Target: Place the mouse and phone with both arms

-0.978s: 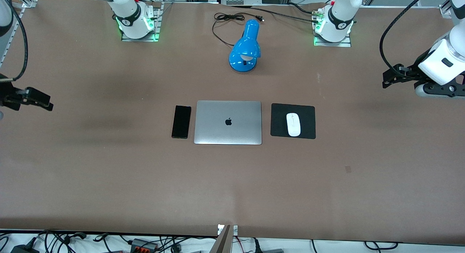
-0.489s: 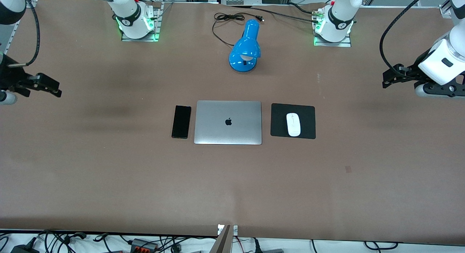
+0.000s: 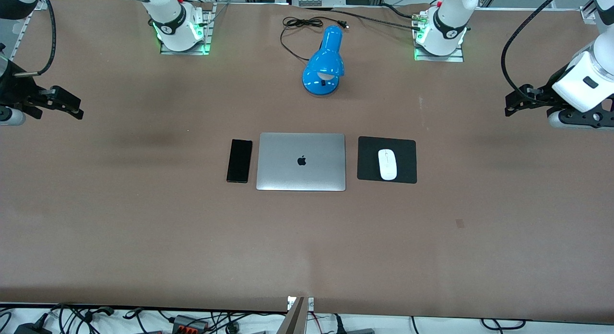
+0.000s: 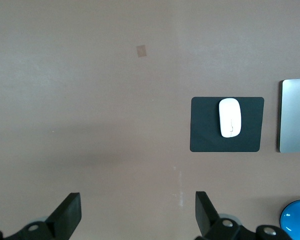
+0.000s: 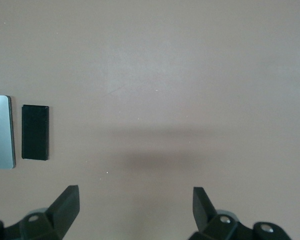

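Observation:
The white mouse (image 3: 387, 164) lies on a black square pad (image 3: 367, 161), beside the laptop toward the left arm's end of the table. It also shows in the left wrist view (image 4: 230, 117). The black phone (image 3: 239, 161) lies flat beside the laptop toward the right arm's end, and shows in the right wrist view (image 5: 35, 132). My left gripper (image 3: 515, 102) hangs open and empty over bare table at its end, its view showing the gripper (image 4: 138, 215) spread wide. My right gripper (image 3: 72, 107) is open and empty over bare table at its end, also spread wide in its view (image 5: 136, 210).
A closed silver laptop (image 3: 301, 161) lies between the phone and the pad. A blue desk lamp (image 3: 325, 63) with a black cord stands farther from the front camera than the laptop. Brown table surface spreads all round.
My right gripper has moved over the table toward the bases' side and slightly inward. The left arm, the mouse and the phone have not moved.

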Tool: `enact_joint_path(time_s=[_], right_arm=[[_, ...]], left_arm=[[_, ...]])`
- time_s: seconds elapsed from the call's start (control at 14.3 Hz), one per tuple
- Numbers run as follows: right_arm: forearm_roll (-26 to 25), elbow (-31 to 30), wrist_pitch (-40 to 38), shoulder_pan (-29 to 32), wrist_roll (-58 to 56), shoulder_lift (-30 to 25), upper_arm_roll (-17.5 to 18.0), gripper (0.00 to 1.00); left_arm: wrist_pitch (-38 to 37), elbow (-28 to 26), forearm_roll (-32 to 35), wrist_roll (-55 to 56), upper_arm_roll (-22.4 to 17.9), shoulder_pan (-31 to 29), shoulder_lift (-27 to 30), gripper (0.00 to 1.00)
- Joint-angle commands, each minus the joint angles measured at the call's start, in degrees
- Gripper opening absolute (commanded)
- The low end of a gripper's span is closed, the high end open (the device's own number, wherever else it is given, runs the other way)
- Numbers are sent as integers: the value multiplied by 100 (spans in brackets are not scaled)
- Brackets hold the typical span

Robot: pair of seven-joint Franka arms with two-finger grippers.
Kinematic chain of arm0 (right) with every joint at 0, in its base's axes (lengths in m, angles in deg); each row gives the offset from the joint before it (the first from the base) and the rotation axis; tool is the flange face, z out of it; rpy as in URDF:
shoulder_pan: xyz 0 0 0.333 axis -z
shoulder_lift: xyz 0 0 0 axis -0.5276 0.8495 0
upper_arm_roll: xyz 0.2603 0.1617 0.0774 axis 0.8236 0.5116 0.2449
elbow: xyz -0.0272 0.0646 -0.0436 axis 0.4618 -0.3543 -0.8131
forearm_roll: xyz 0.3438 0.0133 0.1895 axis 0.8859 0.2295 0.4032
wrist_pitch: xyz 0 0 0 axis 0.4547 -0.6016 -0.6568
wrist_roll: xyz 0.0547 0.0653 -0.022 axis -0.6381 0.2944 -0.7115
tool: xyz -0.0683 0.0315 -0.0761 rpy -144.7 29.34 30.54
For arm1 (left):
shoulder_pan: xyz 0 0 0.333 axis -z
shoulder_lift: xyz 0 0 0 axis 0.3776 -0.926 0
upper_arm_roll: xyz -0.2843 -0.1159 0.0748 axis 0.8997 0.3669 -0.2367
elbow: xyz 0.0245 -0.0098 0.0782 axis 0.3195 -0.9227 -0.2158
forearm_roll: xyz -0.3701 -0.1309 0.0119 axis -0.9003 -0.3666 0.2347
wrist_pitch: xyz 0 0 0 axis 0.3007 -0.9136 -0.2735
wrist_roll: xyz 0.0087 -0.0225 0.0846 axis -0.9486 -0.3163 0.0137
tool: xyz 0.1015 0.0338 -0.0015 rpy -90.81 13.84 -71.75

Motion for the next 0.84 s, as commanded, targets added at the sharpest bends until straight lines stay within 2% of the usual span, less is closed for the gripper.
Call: enact_joint_path(time_s=[0.0,0.77], right_arm=[[42,15,-83,-2,-40,-105,23,100],[24,15,-127,-20,-189,-149,23,100]], left_arm=[[-144,176,130,-111,22,-13,-72,100],[-170,176,122,-111,22,-4,-72,100]])
